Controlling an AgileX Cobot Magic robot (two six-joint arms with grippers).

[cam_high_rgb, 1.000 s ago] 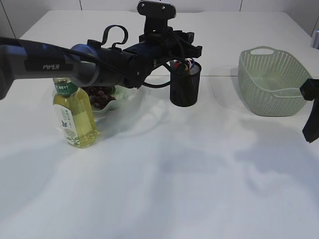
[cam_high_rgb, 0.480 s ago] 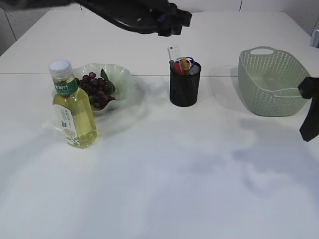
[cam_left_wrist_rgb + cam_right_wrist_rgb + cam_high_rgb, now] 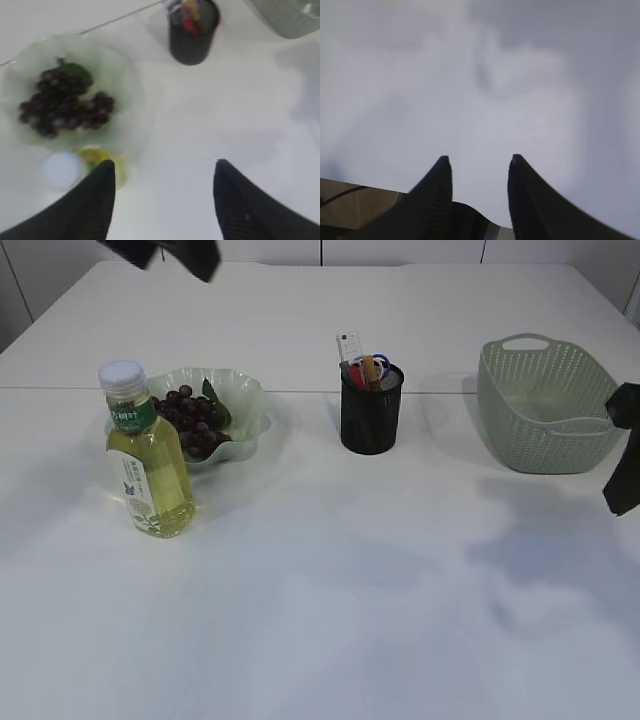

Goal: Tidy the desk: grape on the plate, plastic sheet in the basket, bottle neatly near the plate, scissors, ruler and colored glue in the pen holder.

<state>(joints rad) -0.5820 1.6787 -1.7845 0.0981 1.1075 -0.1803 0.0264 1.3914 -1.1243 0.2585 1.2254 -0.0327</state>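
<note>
The left gripper (image 3: 162, 195) is high up, open wide and holding nothing. Right under it stands the bottle (image 3: 148, 455), touching the plate (image 3: 250, 410) of grapes (image 3: 188, 420). The pen holder (image 3: 371, 408) is farther ahead. The right gripper (image 3: 479, 187) is partly open and empty over bare table. The bottle looks smooth, slippery and heavy with drink, so grab its middle, not the cap.

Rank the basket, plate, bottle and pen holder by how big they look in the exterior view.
1. Basket, largest.
2. Plate and bottle: too alike to rank. The plate spreads wider, the bottle stands taller, and the bottle sits nearer the camera.
3. Pen holder, smallest.
</note>
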